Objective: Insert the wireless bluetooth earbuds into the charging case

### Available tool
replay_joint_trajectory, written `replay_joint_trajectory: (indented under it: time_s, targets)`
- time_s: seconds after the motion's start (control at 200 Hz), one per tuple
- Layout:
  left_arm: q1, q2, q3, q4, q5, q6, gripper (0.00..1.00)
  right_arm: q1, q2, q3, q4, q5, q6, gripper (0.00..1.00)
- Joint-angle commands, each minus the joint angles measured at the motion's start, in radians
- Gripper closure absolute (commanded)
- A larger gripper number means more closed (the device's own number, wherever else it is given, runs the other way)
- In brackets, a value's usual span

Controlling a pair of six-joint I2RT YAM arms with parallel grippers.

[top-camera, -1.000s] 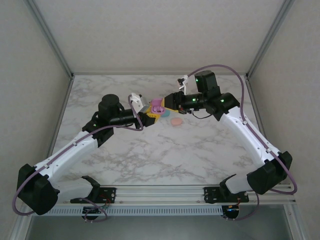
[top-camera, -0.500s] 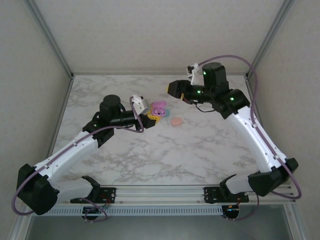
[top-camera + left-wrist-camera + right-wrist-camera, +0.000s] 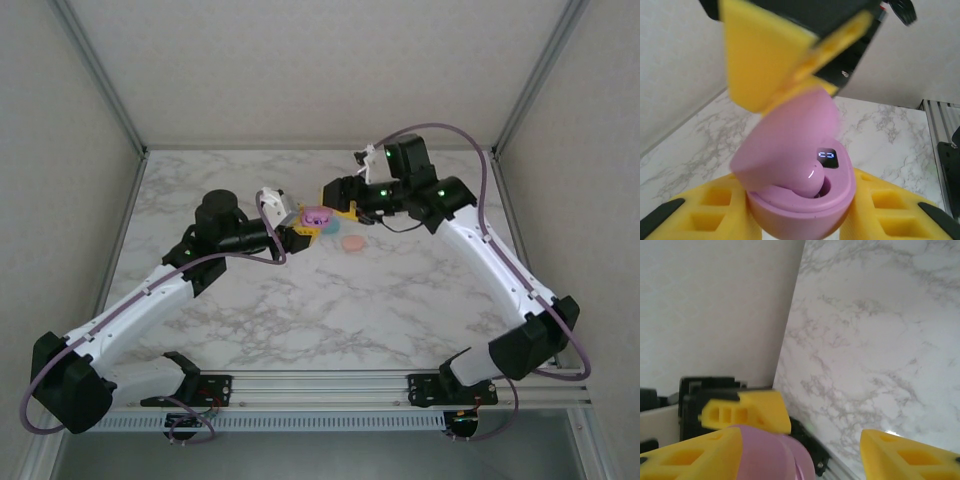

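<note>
1. Altogether there is one pink charging case (image 3: 805,202), standing open with its lid (image 3: 790,132) tilted up and back.
2. One pink earbud (image 3: 808,181) can be counted, seated in a well of the case just below a small lit display (image 3: 827,158). Whether a second earbud sits in the case cannot be told, as the lid hides that side.
3. Two other round pastel pieces lie on the marble surface (image 3: 300,300). A teal one (image 3: 331,228) lies just beside the case on the right arm's side. A peach one (image 3: 352,243) lies a little further out the same way and nearer the arm bases. From the top camera it is unclear what they are.
4. Two hands are at the case.
5. The left hand (image 3: 298,233) is closed tight on the lower half of the case. One of its yellow fingers (image 3: 700,210) presses each flank, and the case is held well above the surface.
6. The right hand (image 3: 802,455) stands well open and grips nothing. Its two fingers are spread wide, and the case lid shows between them, close to one finger.
7. In the left wrist camera, one right-hand finger (image 3: 770,65) lies against the top of the raised lid. Firm contact cannot be confirmed.
</note>
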Motion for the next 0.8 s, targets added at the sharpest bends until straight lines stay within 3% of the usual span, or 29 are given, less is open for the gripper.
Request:
replay_joint_trajectory:
  time_s: [0.0,0.305,0.791]
  targets:
    - [-0.010,-0.007,0.028,0.071,-0.012,-0.035,0.63,0.004,-0.053,-0.064,0.083,-0.100,0.043,0.35]
    - [-0.010,0.007,0.038,0.108,0.017,-0.062,0.62,-0.003,-0.072,-0.218,0.436,-0.291,0.266,0.38]
    - [-0.010,0.005,0.024,0.134,0.000,-0.090,0.61,-0.006,-0.099,-0.321,0.655,-0.341,0.384,0.68]
